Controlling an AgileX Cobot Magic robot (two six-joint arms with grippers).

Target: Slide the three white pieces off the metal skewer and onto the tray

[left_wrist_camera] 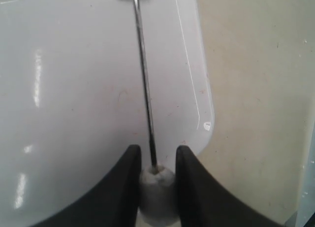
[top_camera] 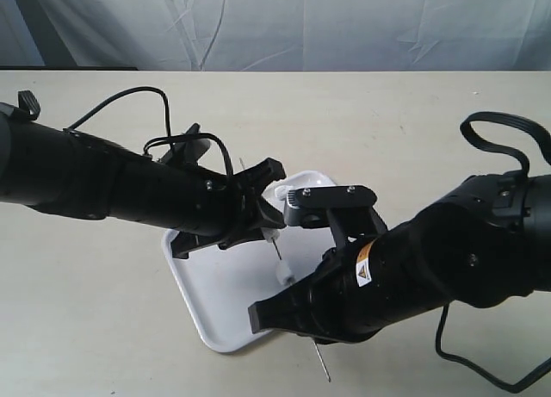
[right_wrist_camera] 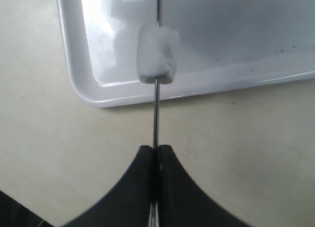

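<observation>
Left wrist view: my left gripper point(left_wrist_camera: 156, 153) pinched a white piece point(left_wrist_camera: 157, 190) on the skewer point(left_wrist_camera: 143, 79); my right gripper point(right_wrist_camera: 155, 151) clamped the skewer beyond the tray's point(right_wrist_camera: 98, 96) five-o'clock edge.

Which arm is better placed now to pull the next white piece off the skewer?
Left: the left pincer clamps a white piece on the metal skewer over the tray, while the right pincer only holds the skewer.
</observation>
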